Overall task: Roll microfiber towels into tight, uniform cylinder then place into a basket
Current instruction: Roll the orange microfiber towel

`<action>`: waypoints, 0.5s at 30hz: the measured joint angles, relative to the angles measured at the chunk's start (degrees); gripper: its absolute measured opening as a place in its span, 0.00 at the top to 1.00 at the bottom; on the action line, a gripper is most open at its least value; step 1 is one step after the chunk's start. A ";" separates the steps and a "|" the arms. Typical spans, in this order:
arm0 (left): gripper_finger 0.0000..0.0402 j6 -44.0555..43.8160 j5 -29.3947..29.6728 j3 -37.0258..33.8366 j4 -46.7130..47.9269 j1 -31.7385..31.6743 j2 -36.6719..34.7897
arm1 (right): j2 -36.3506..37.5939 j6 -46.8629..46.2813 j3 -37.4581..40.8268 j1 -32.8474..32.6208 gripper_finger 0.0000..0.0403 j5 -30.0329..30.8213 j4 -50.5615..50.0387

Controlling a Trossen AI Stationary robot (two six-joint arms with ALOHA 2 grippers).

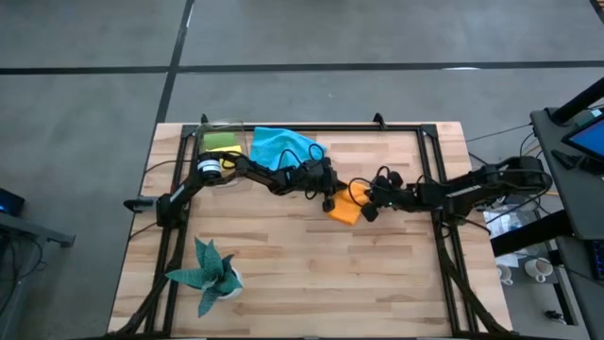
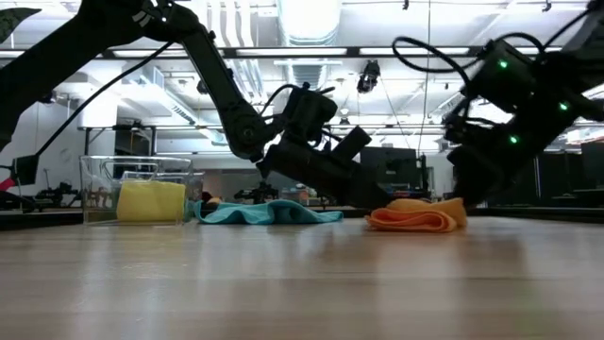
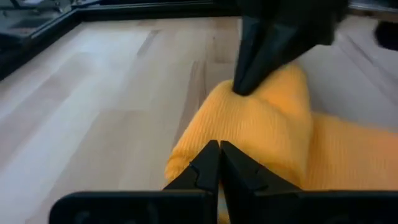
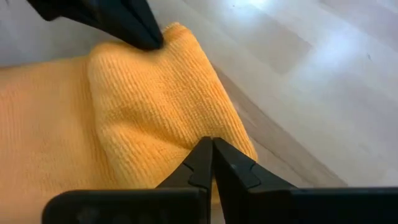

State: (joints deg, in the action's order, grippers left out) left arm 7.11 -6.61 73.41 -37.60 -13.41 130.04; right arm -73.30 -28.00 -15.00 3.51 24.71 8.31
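We note the orange towel (image 1: pixel 345 209) lying partly folded mid-worktop (image 1: pixel 311 283). Left tool (image 1: pixel 329 195) and right tool (image 1: pixel 370 205) meet it from opposite ends, each with fingers together, pinching its folded edge. Basket (image 1: pixel 219 142) at far left corner holds yellow and green towels; blue towel (image 1: pixel 281 145) beside it.

Four towels: blue (image 1: pixel 283 144), orange (image 1: pixel 345 208), green (image 1: pixel 221 141), yellow (image 2: pixel 151 201); one basket (image 2: pixel 94 189); one plant (image 1: pixel 209 273).
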 joint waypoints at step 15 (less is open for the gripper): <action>1.00 8.47 5.62 -4.82 0.68 0.22 -10.90 | -0.04 -0.02 4.08 0.00 0.98 -0.43 8.43</action>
State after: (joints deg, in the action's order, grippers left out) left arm 15.57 -0.99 68.59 -36.92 -13.19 119.14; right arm -73.34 -28.02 -10.92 3.51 24.28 16.73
